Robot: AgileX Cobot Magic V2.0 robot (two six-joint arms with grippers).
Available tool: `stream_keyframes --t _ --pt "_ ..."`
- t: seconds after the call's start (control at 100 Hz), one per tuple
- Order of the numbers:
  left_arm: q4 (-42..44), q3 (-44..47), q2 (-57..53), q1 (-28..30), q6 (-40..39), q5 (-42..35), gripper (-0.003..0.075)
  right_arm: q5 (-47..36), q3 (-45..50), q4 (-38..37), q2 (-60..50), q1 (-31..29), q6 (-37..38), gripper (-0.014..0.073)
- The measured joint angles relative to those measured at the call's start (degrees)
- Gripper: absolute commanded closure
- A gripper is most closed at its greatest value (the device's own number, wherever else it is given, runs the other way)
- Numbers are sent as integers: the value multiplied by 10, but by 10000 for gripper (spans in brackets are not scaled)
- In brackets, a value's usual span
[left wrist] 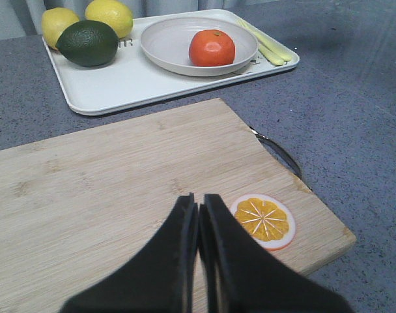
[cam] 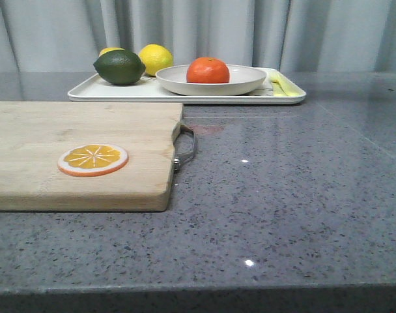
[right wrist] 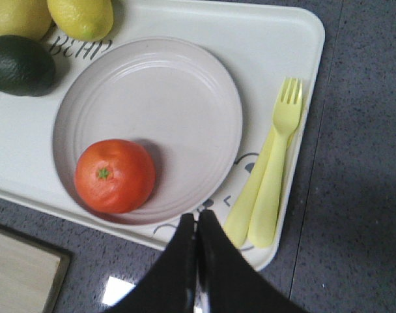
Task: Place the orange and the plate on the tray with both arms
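With both claws pressed together and holding nothing, I see my left claw (left wrist: 198, 225) hanging over the wooden cutting board (left wrist: 120, 189), just beside the orange slice (left wrist: 263, 220) lying flat near the board's metal handle (left wrist: 282, 153). My right claw (right wrist: 197, 225) hangs above the near rim of the tray (right wrist: 276, 39), beside a yellow fork (right wrist: 276, 156) and a second yellow utensil under it. On the tray sits the plate (right wrist: 159, 98), and the orange (right wrist: 114, 176) rests inside the plate against its rim, stem dimple up. At the tray's other end a dark green lime (cam: 120, 67) lies touching two lemons (cam: 156, 59). Tray and board sit apart on the grey speckled worktop (cam: 282, 195).
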Motion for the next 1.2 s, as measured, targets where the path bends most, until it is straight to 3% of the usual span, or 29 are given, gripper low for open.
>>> stream_keyframes --t 0.45,1.2 --pt "0 0 0 0 0 0 739 -37 252 -8 -246 0 -43 654" --pt "0 21 0 0 0 1 739 -355 787 -26 -657 0 -129 654"
